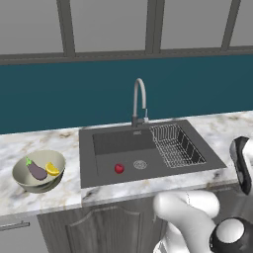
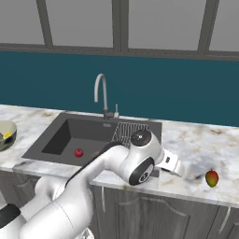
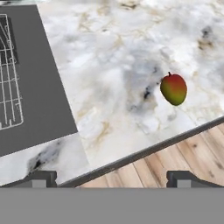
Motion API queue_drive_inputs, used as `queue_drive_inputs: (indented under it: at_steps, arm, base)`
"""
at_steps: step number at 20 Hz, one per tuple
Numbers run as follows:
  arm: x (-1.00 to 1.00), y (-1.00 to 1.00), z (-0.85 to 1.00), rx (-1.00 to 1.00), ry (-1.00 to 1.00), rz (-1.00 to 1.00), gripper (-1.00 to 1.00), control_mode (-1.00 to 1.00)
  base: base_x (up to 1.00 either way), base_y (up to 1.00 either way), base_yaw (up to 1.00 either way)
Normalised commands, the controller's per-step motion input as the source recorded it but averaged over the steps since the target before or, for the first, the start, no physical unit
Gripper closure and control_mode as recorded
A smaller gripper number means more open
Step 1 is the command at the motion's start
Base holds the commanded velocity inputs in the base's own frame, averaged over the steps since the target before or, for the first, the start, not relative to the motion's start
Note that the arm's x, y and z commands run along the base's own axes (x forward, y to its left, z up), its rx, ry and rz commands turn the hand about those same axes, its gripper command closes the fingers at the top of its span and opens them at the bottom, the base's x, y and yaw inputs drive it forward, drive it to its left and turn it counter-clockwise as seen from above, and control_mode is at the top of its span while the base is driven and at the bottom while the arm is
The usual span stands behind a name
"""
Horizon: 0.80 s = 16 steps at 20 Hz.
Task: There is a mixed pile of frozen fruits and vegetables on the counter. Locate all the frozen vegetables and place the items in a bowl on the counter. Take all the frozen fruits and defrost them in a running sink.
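The pale bowl [image 1: 20,176] stands on the counter [image 1: 39,146] left of the sink [image 1: 108,148]. It holds the purple eggplant [image 1: 36,171] and the yellow-orange piece [image 1: 52,169], the frozen vegetables. One glossy red fruit [image 1: 119,168] lies on the sink floor beside the drain [image 1: 140,164]. A second, orange-red fruit with a green flush [image 3: 173,89] rests on the counter right of the sink, near the front edge. My gripper [image 3: 113,179] hovers open and empty above the counter, a short way left of that fruit [image 2: 212,178].
A wire dish rack [image 1: 176,145] fills the sink's right side and a curved chrome faucet [image 1: 140,101] rises behind the basin. The counter's front edge [image 3: 144,153] runs just below the fruit, with wooden floor beyond it. A teal wall backs the counter.
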Motion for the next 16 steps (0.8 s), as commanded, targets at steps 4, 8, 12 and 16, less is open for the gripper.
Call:
queue_drive_inputs:
  at_steps: [4, 8, 12, 16]
  arm:
    - [0.06, -0.92, 0.05, 0.0, 0.02, 0.0, -1.0, -1.0]
    - [0.27, -0.74, -0.14, 0.0, 0.02, 0.0, -1.0, -1.0]
    - [0.25, -0.75, -0.21, 0.0, 0.02, 0.0, -1.0, -1.0]
    - [0.07, -0.67, -0.33, 0.0, 0.01, 0.0, -1.0, -1.0]
  base:
    - [0.0, 0.0, 0.0]
    - [0.0, 0.0, 0.0]
    - [0.0, 0.0, 0.0]
    - [0.0, 0.0, 0.0]
